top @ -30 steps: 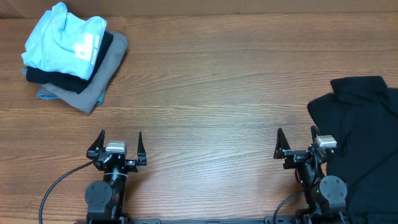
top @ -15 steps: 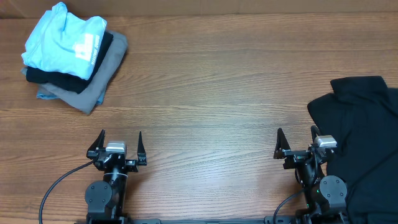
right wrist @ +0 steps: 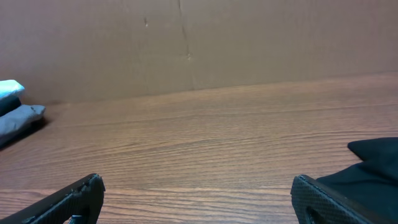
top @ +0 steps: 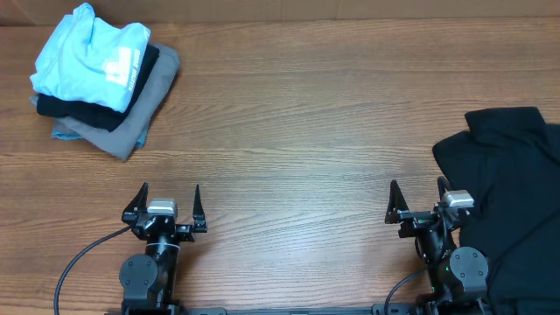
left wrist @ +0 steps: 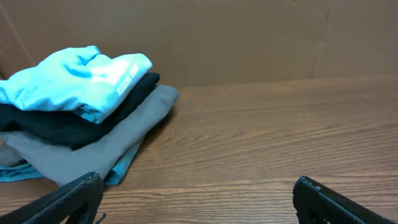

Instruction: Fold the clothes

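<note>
Polo (top: 516, 175) lies rumpled at far right, unmoved this past second; left gripper (top: 170, 187) and right gripper (top: 417, 184) sit wide, empty, so folding hasn't started.

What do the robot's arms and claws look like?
The left arm and right arm are black, with round joint housings. The left gripper and right gripper are each a fork of two thin, pointed black fingers with a small silver block behind. A black cable curls from the left arm.

Overhead cam looks straight down on table (top: 289, 131); wrist cams low, facing fwd; all share folded pile (top: 96, 79).
</note>
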`<state>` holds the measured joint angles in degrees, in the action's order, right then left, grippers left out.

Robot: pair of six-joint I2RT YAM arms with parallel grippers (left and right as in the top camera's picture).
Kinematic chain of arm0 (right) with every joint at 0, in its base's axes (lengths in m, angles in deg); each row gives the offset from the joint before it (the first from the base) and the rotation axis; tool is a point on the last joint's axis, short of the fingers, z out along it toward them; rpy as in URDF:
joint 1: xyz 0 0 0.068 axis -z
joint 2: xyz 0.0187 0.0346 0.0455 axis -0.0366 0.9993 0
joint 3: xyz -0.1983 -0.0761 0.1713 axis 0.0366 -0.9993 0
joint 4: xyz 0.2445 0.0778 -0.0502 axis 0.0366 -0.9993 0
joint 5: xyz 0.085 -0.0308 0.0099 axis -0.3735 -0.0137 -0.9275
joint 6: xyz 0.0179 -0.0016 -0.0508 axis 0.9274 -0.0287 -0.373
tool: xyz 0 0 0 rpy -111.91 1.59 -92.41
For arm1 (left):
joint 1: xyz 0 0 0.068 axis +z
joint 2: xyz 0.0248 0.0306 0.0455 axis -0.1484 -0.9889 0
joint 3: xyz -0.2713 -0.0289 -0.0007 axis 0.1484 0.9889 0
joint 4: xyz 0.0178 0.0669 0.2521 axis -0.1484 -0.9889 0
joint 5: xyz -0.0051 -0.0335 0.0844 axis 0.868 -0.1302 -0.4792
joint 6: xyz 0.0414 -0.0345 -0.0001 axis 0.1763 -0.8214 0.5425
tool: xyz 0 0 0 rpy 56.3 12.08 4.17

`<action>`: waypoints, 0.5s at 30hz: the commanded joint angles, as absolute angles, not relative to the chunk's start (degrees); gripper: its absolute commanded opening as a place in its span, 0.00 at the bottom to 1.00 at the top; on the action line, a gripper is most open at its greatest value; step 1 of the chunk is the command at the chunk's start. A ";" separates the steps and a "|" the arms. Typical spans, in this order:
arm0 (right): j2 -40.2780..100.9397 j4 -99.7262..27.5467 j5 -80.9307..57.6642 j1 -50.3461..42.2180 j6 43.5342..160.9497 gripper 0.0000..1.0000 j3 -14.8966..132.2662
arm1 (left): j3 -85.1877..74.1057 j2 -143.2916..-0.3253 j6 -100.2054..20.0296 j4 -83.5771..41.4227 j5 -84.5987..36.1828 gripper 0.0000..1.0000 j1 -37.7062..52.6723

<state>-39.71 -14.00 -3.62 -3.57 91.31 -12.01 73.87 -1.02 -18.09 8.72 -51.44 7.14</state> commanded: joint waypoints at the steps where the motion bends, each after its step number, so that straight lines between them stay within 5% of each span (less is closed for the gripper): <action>1: -40.21 -13.76 -3.69 -3.40 91.55 1.00 -12.19 | 74.06 -0.48 -19.31 8.75 -50.72 1.00 7.38; 15: -40.15 -12.63 -6.75 -3.40 96.93 1.00 -9.10 | 72.05 -0.48 -19.05 12.40 -41.28 1.00 7.38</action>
